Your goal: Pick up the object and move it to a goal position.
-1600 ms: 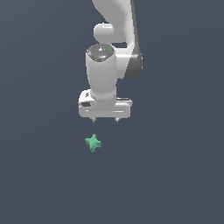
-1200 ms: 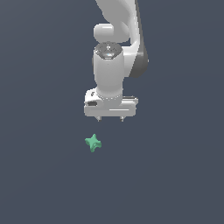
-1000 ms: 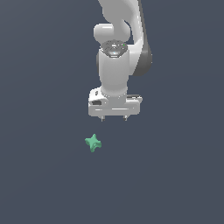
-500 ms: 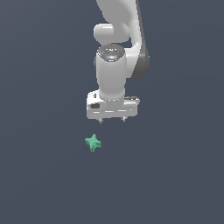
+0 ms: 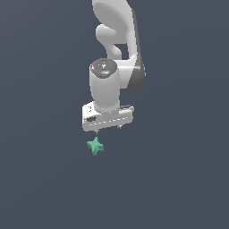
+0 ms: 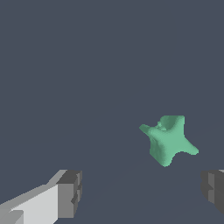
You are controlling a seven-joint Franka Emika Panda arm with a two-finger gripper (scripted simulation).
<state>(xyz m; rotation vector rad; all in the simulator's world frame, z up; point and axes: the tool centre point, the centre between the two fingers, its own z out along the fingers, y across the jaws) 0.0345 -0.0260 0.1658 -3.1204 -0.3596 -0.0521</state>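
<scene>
Both views show tool (image 6: 142, 192) fingers (image 6: 70, 192) spread, object (image 6: 168, 140) untouched.

The star-shaped object (image 5: 95, 146) lies on the flat ground (image 5: 179, 179), just below the gripper (image 5: 108, 129) and slightly toward the exterior view's left of it, apart from both fingers (image 6: 70, 194). In the wrist view it sits ahead of the gap between them, nearer one finger.

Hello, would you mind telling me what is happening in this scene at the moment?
A white Panda arm is reaching for a small teal-green star-shaped object lying on a plain dark grey surface. The gripper hangs open just above it, nothing held. In the wrist view the object sits between the two fingers but ahead of them, nearer one, so it is not yet grasped.
</scene>
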